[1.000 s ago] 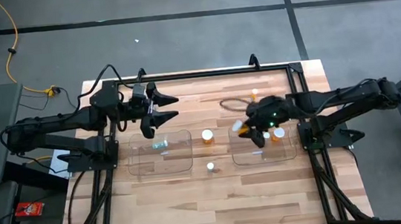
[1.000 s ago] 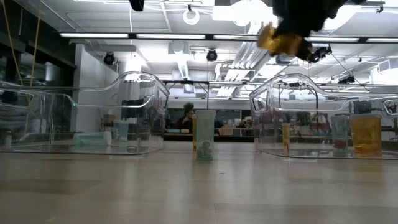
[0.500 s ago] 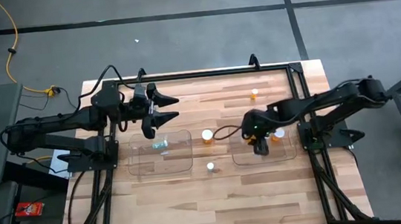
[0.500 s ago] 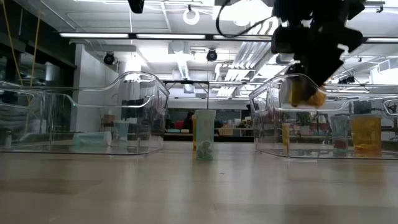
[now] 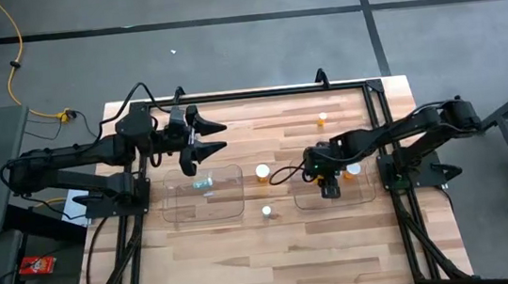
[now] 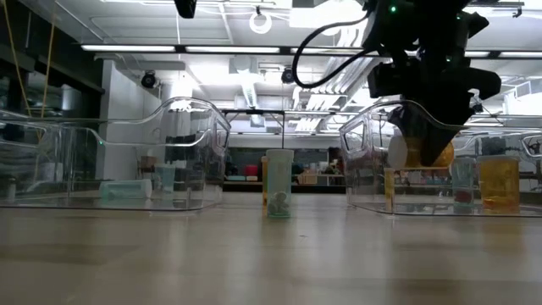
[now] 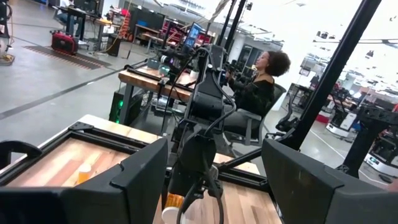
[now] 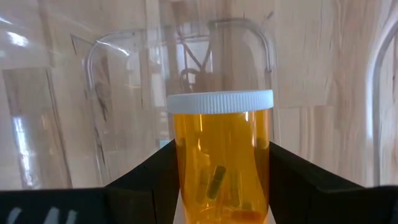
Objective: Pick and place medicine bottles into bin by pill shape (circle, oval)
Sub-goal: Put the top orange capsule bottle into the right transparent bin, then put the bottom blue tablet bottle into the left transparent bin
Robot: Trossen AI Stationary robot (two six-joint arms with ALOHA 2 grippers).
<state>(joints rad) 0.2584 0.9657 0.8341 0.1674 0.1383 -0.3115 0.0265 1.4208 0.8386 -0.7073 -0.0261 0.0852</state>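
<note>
My right gripper (image 5: 331, 187) is shut on an amber medicine bottle (image 8: 221, 165) with a white cap (image 8: 219, 101), low inside the clear right bin (image 5: 365, 195). Another amber bottle (image 5: 353, 168) stands in that bin. A pale teal bottle (image 5: 203, 182) lies on its side in the clear left bin (image 5: 174, 212). Between the bins an amber bottle (image 5: 263, 171) and a clear one (image 5: 267, 211) stand on their bases. One more amber bottle (image 5: 322, 117) stands near the far edge. My left gripper (image 5: 220, 136) is open and empty, raised beyond the left bin. My right gripper pinches the amber bottle's body (image 8: 186, 168) between its two fingers (image 8: 146, 180), on opposite sides below the cap. The fingers point nearly straight down and lie across the bottle. The bottle (image 6: 432, 152) is about level, clear of the bin's floor.
The bins' clear walls (image 6: 373, 127) rise around the right gripper. A black frame (image 5: 258, 94) edges the wooden table. A person (image 7: 261, 87) sits in the room beyond the table. Bare wood (image 5: 275, 253) lies near the front edge.
My right gripper has gone down into the right bin and a little toward the near edge, carrying the amber bottle. The bottle has turned so that its white cap now shows in the low view.
</note>
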